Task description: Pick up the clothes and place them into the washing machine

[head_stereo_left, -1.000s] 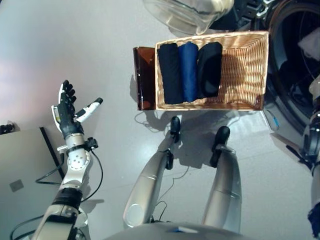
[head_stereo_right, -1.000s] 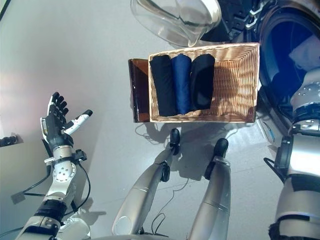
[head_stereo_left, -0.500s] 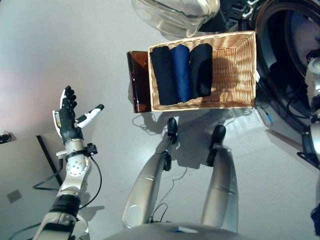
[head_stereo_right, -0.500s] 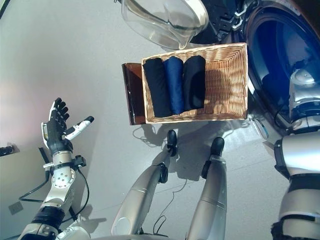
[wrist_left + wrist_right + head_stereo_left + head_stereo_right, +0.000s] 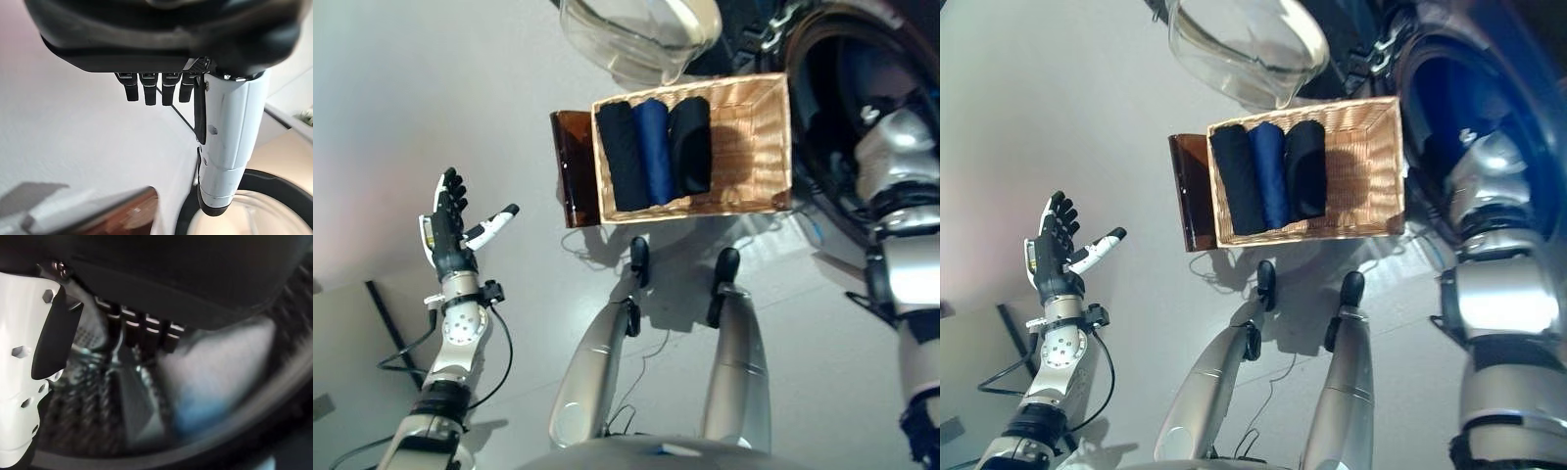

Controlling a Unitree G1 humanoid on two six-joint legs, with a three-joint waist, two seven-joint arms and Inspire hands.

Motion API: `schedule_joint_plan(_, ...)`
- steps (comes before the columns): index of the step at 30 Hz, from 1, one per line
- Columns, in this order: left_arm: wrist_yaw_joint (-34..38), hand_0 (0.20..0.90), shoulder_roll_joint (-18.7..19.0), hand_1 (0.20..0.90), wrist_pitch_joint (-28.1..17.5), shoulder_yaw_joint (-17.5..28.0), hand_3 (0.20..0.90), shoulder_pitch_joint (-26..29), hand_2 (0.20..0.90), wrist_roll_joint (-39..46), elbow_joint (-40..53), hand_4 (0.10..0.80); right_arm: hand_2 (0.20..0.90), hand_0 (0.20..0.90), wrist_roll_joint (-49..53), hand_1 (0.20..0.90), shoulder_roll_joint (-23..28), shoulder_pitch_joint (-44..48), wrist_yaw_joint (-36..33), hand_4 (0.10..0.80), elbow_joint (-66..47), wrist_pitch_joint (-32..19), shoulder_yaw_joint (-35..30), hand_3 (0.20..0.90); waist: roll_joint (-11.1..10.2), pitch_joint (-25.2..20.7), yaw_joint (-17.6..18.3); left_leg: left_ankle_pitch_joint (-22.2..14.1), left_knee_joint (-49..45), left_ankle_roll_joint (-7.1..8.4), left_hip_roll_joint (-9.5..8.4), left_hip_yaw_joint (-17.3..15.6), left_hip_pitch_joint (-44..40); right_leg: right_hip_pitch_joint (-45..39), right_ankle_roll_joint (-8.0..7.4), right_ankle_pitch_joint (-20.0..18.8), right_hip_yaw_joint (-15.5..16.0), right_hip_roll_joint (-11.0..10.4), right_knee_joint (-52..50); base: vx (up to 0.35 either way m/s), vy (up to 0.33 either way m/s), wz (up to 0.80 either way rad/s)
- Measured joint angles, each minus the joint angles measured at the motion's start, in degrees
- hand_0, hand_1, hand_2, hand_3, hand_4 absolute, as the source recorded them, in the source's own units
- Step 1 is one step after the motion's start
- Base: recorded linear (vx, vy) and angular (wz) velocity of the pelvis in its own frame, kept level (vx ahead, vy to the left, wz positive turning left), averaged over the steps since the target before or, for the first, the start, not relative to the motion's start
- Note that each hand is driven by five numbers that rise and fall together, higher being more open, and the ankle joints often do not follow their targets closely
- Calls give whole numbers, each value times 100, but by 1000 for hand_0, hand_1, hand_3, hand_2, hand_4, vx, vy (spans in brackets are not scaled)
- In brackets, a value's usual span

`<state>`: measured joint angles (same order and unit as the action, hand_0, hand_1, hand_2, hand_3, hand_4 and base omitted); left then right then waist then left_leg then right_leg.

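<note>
Nearest us, our left hand hung over the bare grey floor, well apart from everything, fingers straight and spread, thumb out, holding nothing; we judged it idle, kept clear of the work.

Beyond our feet stood the wicker basket, a woven tan rectangle with stiff upright walls, a brown translucent panel against its left side. Three rolled clothes lay side by side in the basket's left half: two near-black, one deep blue between them, soft matte cloth in snug cylinders that looked easy to grasp one at a time.

Farthest, the washing machine gaped, its clear domed door swung open above the basket. Our right hand reached into the drum past the dark rim, fingers straight and empty in the wrist view, with pale cloth lying beyond them against the perforated metal.
</note>
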<state>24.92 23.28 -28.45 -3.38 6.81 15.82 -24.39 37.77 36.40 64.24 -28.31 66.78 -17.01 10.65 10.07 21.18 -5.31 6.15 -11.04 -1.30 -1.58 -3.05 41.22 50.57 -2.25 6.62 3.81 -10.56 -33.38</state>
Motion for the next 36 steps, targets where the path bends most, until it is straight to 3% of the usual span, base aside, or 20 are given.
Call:
schedule_joint_plan(5,-3,900,-54,900,3,42,900,6,900,69,0,800,900,900,230,900,-673,-931,94,800,-770,-243,-334,900,-98,-45,24,-1,64,0,25,10,-187,-232,-19,-54,12,39,180,34,2,-5)
schedule_joint_plan(19,-110,900,-303,900,82,286,900,-42,900,94,-190,800,900,900,280,900,-1734,-2697,484,800,-1875,-410,-293,900,-532,-235,11,-28,232,-23,85,47,-707,-900,-32,-141,164,81,563,31,5,-1)
schedule_joint_plan(27,-121,900,-631,900,254,250,900,-156,900,92,-931,800,900,900,292,900,-2212,-3484,690,800,-1643,-405,-96,900,-619,-383,12,-2,688,-47,109,54,-1631,-1871,-132,-223,216,133,1111,119,24,-5)
schedule_joint_plan(30,-125,900,-676,900,342,240,900,-364,900,93,-938,800,900,900,47,900,-2237,-3521,630,800,-1253,-198,25,900,-667,-632,-15,16,857,-62,106,40,-1803,-2054,-173,-272,240,143,1331,45,29,-3)
schedule_joint_plan(36,-121,900,-670,900,364,231,900,-426,900,91,-934,800,900,900,-410,900,-2235,-3159,521,800,-371,44,143,900,-666,-686,-100,28,942,-81,86,43,-1972,-2245,-197,-315,262,133,1468,-11,42,-1)
